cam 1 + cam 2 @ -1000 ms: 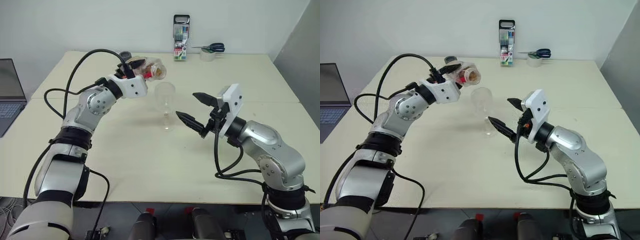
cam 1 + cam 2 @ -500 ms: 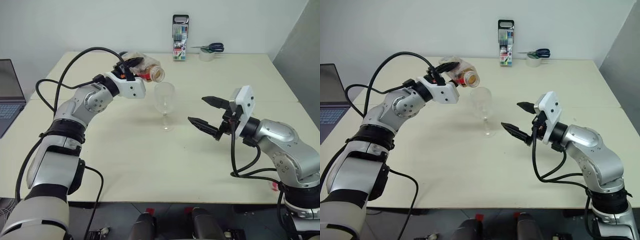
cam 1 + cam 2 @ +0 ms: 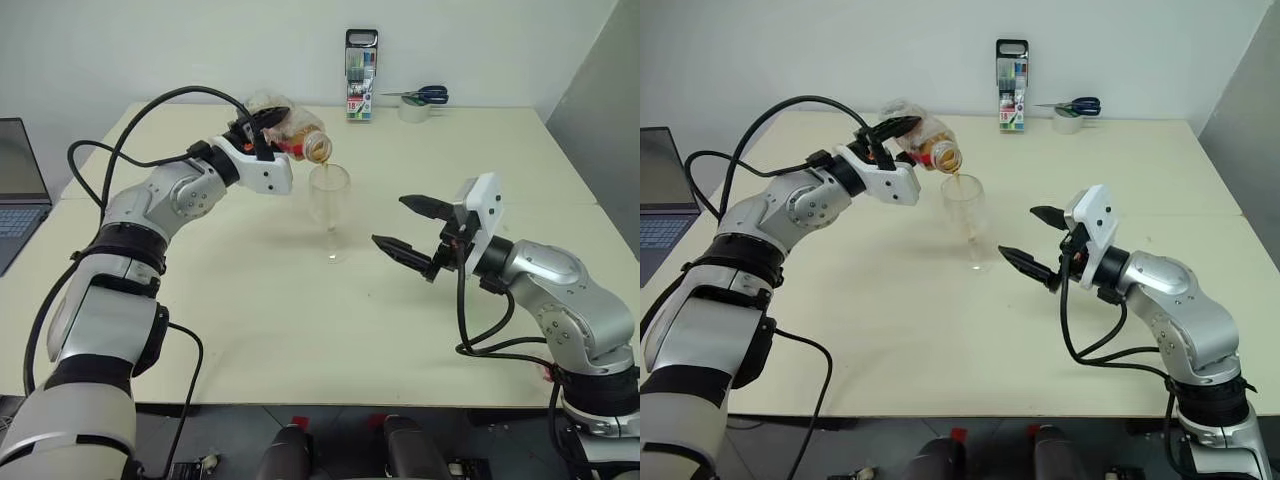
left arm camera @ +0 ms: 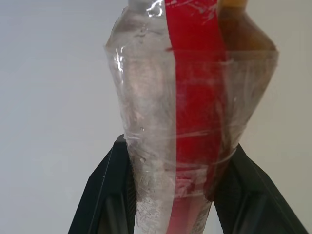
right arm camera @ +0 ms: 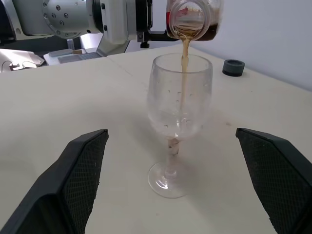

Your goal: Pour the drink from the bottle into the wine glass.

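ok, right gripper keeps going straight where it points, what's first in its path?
Likely the wine glass: it stands centred between the open right gripper fingers, apart from them, with the drink streaming in. Depth is unclear.

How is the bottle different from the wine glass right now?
The bottle is tipped over in the left gripper, while the wine glass stands upright on the table. The bottle has a red strip; the wine glass is plain. The drink runs out of the bottle into the wine glass. Both are see-through.
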Available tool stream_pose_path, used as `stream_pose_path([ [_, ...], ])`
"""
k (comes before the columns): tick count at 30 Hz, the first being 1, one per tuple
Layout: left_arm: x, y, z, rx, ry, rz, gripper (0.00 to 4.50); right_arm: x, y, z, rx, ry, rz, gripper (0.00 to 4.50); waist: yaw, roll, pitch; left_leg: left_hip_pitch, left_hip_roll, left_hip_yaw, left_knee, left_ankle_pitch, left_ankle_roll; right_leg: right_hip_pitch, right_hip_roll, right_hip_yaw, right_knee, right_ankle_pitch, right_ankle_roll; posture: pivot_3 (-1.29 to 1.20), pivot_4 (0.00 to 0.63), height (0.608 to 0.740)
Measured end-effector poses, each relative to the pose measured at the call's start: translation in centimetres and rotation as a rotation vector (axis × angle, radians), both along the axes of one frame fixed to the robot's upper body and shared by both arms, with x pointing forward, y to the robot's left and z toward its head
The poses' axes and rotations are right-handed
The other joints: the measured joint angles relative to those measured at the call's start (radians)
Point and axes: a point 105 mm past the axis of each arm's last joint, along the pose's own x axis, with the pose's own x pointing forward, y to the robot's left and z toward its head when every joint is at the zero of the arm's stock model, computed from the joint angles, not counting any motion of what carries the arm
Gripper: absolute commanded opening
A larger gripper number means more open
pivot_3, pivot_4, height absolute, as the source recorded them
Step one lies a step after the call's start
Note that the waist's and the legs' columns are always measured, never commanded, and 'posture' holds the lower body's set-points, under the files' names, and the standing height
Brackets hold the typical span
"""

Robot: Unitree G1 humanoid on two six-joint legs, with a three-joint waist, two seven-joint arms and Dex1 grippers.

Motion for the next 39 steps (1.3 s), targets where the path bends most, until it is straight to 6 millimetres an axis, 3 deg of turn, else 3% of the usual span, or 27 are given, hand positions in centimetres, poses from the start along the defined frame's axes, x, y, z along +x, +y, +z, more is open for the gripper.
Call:
stream_pose_path([
  [10, 0.3, 0.6, 0.1, 0.018, -0.022, 0.021, 1.68, -0.1, 0.3, 0.1, 0.01, -0.009, 0.008, 4.5, 0.0, 0.0, 0.0, 0.0, 0.0, 0.0, 0.0, 0.0, 0.0, 0.0, 0.0, 0.0, 0.0, 0.0, 0.0, 0.0, 0.15, 0.74],
  [23, 0.2, -0.1, 1.4, 0.049, -0.077, 0.006, 1.68, -0.5, 1.0, 0.2, 0.049, -0.022, 0.003, 4.5, 0.0, 0.0, 0.0, 0.0, 0.0, 0.0, 0.0, 0.0, 0.0, 0.0, 0.0, 0.0, 0.0, 0.0, 0.0, 0.0, 0.15, 0.74],
  [39, 0.4, -0.2, 1.3, 0.064, -0.08, 0.009, 1.68, -0.8, 1.2, 0.3, 0.053, -0.026, 0.011, 4.5, -0.001, 0.0, 0.0, 0.0, 0.0, 0.0, 0.0, 0.0, -0.001, 0.0, 0.0, 0.0, 0.001, 0.0, 0.0, 0.0, 0.15, 0.74],
])
